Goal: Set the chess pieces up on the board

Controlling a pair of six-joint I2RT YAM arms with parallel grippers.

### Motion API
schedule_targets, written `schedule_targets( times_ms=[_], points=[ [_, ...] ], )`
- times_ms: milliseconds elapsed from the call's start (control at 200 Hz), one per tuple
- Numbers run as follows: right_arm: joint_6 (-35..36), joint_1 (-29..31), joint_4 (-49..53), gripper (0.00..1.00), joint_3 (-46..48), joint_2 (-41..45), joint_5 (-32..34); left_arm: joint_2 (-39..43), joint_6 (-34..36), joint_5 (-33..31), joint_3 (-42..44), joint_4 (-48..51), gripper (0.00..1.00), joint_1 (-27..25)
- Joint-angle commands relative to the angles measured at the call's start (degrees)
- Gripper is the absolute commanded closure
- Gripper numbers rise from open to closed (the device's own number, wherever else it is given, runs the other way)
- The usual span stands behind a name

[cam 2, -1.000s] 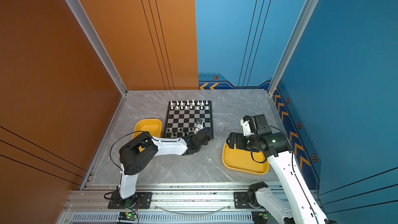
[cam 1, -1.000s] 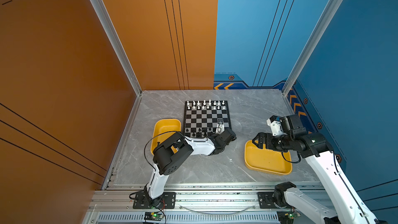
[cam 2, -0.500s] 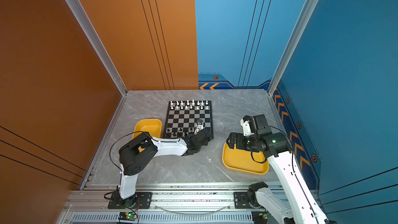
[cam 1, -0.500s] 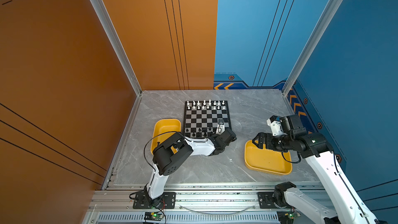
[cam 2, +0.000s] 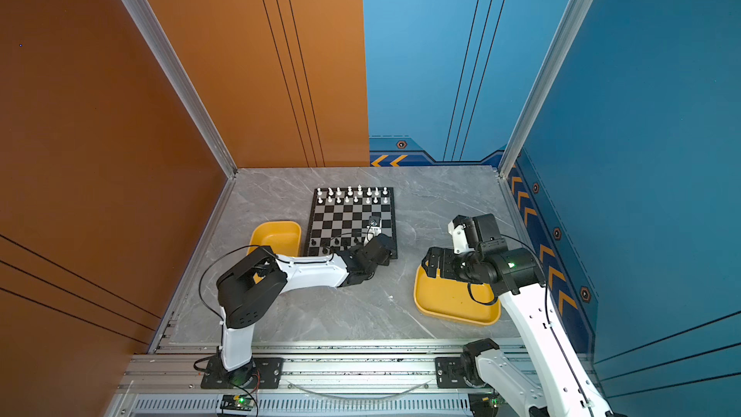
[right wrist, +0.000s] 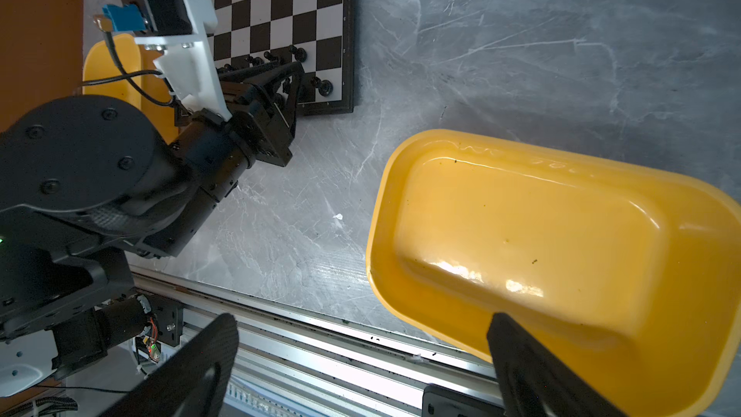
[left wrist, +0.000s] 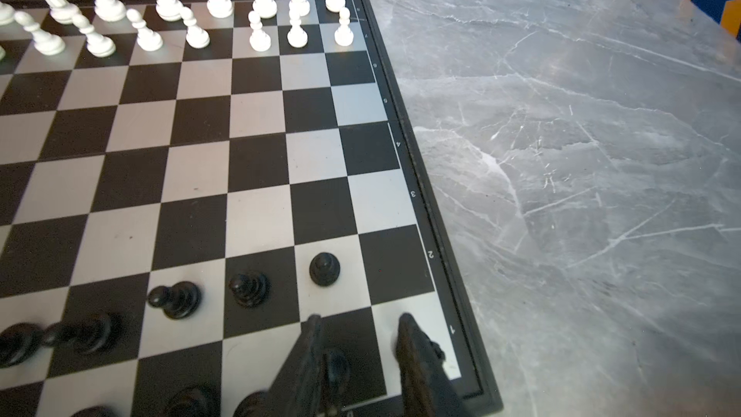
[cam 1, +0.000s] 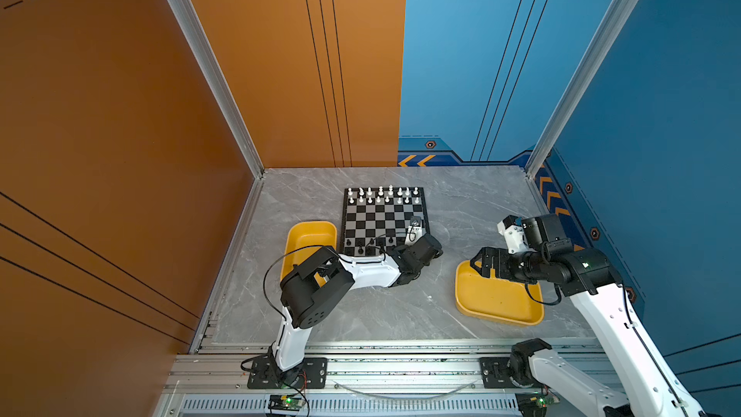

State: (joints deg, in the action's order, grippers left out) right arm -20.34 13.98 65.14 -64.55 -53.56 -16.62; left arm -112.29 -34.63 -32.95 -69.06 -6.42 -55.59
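One view, left wrist, shows left gripper [left wrist: 359,316] parted around black piece [left wrist: 336,369]; right gripper [right wrist: 361,316] wide, empty.

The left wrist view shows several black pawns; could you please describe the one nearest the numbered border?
Find the chessboard and go to the end opposite the white pieces. In its second row stands a line of black pawns; the black pawn meant is the last toward the numbered border, upright on a silver square, with only an empty black square between it and the numeral 2.
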Motion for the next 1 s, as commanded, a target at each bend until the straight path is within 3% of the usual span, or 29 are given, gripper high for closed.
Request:
schedule_targets(
  times_ms=[0,330,446,746,991],
  points=[
    [0.9,0.1,1.5,0.00,-0.7,0.7,0.4,2.5,1.6,-0.6,-2.0,1.9,0.67,-0.3],
    [0.8,-0.3,1.0,0.00,-0.8,1.4,0.4,7.2,3.2,-2.9,-3.6,4.0,0.67,-0.2],
    [0.7,-0.5,0.6,0.00,-1.1,1.2,0.2,11.5,2.2,-4.3,-2.4,7.5,0.71,-0.1],
    [0.1,-1.3,-1.9,0.01,-0.7,0.4,-0.6,28.5,-10.2,-3.9,16.2,13.9,0.89,0.0],
    [-1.5,-2.5,-6.2,0.01,-1.3,-3.5,-2.9,29.2,-13.7,1.9,26.7,5.5,0.93,1.2]
  ],
)
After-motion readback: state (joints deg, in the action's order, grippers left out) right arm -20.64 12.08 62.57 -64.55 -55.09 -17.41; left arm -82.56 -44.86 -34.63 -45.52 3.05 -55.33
